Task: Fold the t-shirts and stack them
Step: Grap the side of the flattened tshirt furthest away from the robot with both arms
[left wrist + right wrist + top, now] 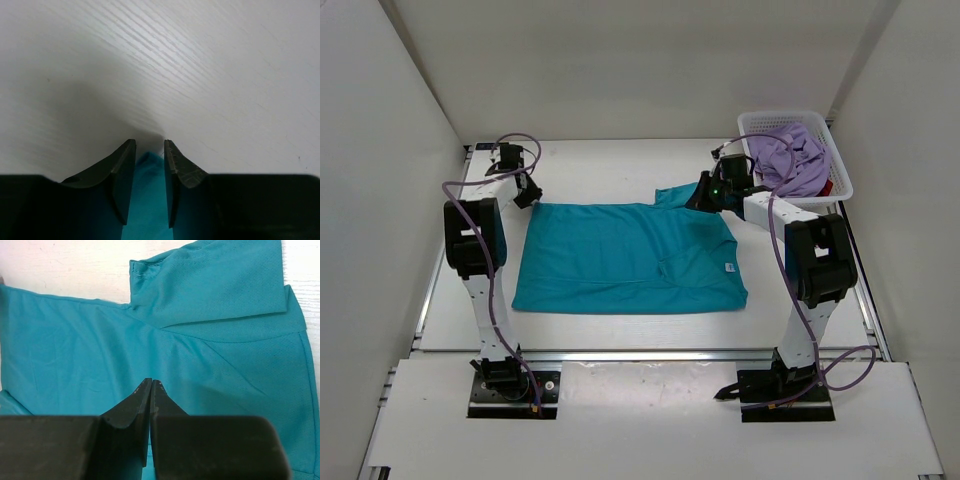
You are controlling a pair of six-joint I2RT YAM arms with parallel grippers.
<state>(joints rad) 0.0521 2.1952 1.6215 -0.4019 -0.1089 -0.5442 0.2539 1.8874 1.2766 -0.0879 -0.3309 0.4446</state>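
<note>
The teal t-shirt (630, 255) lies spread flat in the middle of the table, with one sleeve (210, 285) sticking out at its far right. My left gripper (527, 198) is at the shirt's far left corner. Its jaws (150, 145) stand apart, with the teal corner (148, 200) between them. My right gripper (700, 197) is over the shirt's far right shoulder, its jaws (151, 381) shut tip to tip several centimetres above the cloth. The lavender shirt (785, 155) and a bit of the dark red shirt (828, 187) lie in the basket.
The white mesh basket (840, 165) stands at the far right corner of the table. White walls close in the table on the left, right and back. A white label (729, 267) shows on the shirt's near right.
</note>
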